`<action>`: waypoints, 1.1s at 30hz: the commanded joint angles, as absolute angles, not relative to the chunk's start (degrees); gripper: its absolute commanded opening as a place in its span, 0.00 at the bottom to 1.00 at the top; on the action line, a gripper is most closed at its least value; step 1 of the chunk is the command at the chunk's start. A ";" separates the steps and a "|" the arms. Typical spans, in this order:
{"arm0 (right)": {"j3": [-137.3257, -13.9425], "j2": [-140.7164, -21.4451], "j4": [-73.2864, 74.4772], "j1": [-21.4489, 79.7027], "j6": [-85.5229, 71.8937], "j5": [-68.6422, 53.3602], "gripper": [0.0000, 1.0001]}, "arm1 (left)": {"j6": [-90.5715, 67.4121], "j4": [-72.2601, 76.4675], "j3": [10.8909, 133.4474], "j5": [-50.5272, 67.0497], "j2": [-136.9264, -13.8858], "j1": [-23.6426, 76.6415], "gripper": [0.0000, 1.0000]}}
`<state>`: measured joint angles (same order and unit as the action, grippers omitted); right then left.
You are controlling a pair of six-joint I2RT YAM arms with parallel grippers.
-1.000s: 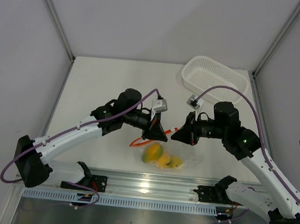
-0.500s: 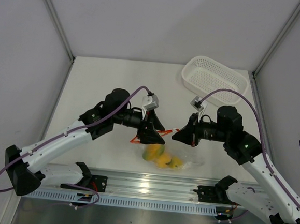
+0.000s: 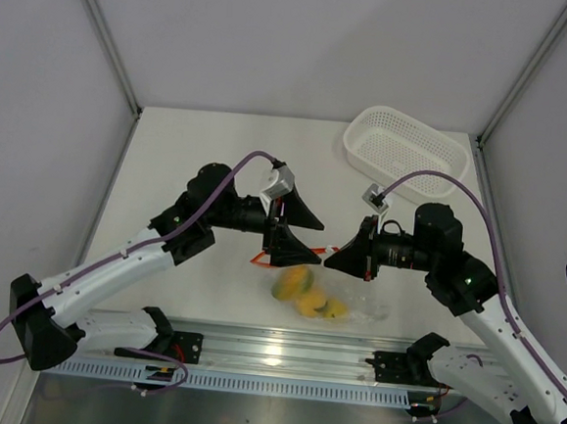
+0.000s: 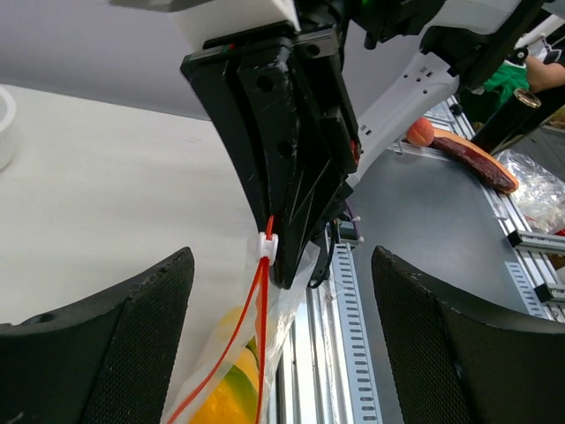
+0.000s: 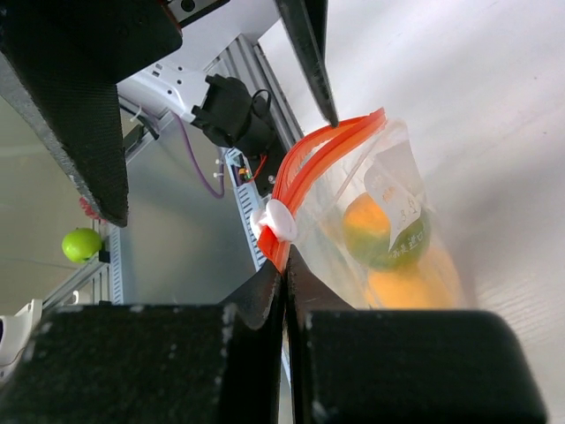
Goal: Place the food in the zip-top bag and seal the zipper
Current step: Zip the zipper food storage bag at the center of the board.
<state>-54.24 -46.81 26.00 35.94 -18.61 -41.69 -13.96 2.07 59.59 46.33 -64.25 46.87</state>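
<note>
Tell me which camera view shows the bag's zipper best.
The right wrist view: the zipper runs broadside away from the shut right gripper, which pinches its near end, and the white slider is plain. The left wrist view shows it edge-on as a thin red line. The top external view catches only short orange bits.

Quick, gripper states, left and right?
Left gripper: open, holding nothing.
Right gripper: shut on the zipper at the end of the zip-top bag.

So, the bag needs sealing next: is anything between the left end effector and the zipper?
Nothing visible. The left end effector is open, the zipper bare in the gap ahead; the right end effector only pinches its far end.
</note>
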 commanded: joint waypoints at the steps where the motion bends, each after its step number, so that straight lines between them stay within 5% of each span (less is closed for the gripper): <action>1: -54.93 -46.76 22.85 36.30 -19.25 -44.30 0.00 | -12.66 7.91 60.11 48.78 -65.12 47.81 0.82; 6: -54.93 -47.02 22.41 36.30 -19.60 -44.82 0.00 | -12.74 10.63 58.98 51.06 -66.62 47.99 0.78; 10: -54.93 -47.20 22.24 36.30 -19.78 -44.91 0.00 | -12.31 12.22 58.01 52.21 -66.97 48.25 0.56; 26: -55.19 -47.55 21.45 36.30 -20.39 -43.51 0.00 | -12.48 10.72 57.83 53.35 -68.55 48.25 0.37; 33: -56.69 -47.02 21.71 36.39 -20.48 -43.15 0.00 | -12.22 7.12 59.15 51.59 -69.43 48.16 0.16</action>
